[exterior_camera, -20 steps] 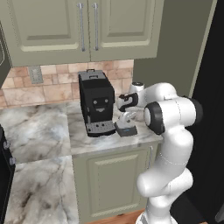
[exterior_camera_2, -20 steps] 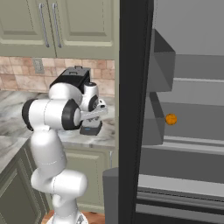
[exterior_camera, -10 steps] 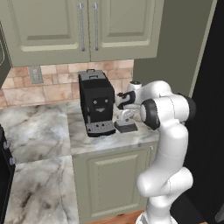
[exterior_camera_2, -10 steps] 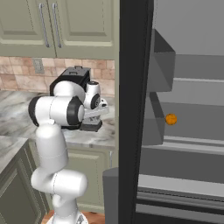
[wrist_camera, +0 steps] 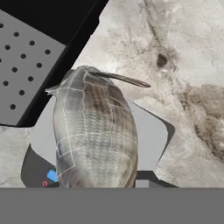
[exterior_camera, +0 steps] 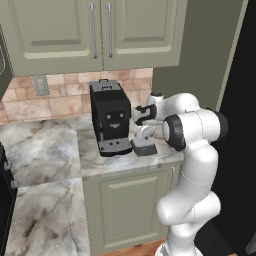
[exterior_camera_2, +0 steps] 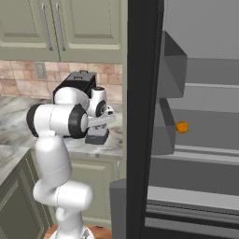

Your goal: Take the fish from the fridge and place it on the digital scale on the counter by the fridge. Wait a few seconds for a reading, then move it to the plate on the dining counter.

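Note:
The fish (wrist_camera: 94, 131), silver-grey and scaled, hangs in my gripper (exterior_camera: 144, 129) right over the digital scale (wrist_camera: 148, 131). The gripper is shut on it, and its tips are hidden behind the fish in the hand view. The scale (exterior_camera: 145, 149) is a flat grey box on the counter, just right of the coffee machine, with a blue spot on its front. From the right base view the scale (exterior_camera_2: 96, 137) lies under my hand (exterior_camera_2: 103, 122). I cannot tell whether the fish touches the scale top. The fridge (exterior_camera_2: 142, 116) stands open to the right.
A black coffee machine (exterior_camera: 110, 117) stands close on the left of the scale; its perforated drip tray (wrist_camera: 30, 61) is right beside the fish. A small orange fruit (exterior_camera_2: 182, 127) sits on a fridge shelf. Marble counter (exterior_camera: 45, 145) stretches away to the left, under wall cabinets (exterior_camera: 100, 30).
The arm's elbow has shifted a little. The hand stays over the scale with the fish still in it.

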You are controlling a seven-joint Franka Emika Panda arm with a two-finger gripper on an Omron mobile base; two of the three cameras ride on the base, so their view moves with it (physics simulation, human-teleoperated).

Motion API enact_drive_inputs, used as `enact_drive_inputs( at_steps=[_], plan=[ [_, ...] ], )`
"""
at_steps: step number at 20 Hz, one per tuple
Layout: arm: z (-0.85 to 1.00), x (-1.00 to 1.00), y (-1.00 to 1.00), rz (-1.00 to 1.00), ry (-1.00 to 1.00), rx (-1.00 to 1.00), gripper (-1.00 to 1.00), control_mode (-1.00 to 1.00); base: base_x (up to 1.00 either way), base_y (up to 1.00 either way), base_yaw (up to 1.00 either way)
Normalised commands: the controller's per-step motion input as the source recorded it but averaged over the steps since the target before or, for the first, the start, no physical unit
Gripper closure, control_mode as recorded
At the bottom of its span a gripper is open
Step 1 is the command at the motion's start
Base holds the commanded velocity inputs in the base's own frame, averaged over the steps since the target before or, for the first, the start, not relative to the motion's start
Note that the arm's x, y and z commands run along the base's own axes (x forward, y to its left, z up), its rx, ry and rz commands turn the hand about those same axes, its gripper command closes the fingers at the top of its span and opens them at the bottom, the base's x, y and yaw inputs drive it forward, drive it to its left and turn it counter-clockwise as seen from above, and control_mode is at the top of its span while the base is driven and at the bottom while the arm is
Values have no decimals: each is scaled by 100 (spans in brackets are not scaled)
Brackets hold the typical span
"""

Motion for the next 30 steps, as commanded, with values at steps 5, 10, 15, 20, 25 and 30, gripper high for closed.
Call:
enact_drive_inputs(
  at_steps=[5,10,15,20,25,30],
  plan=[
    [0,-24,0,0,-6,0,100,-100,0,0,0],
    [0,-14,0,0,-4,0,100,-100,0,0,0],
    [-13,8,0,0,0,0,-100,-100,0,0,0],
    [-8,2,0,0,0,0,-100,-100,0,0,0],
    [0,-5,-1,0,0,0,-100,-100,0,0,0],
    [14,-36,0,0,-2,0,-100,-100,0,0,0]
  ],
)
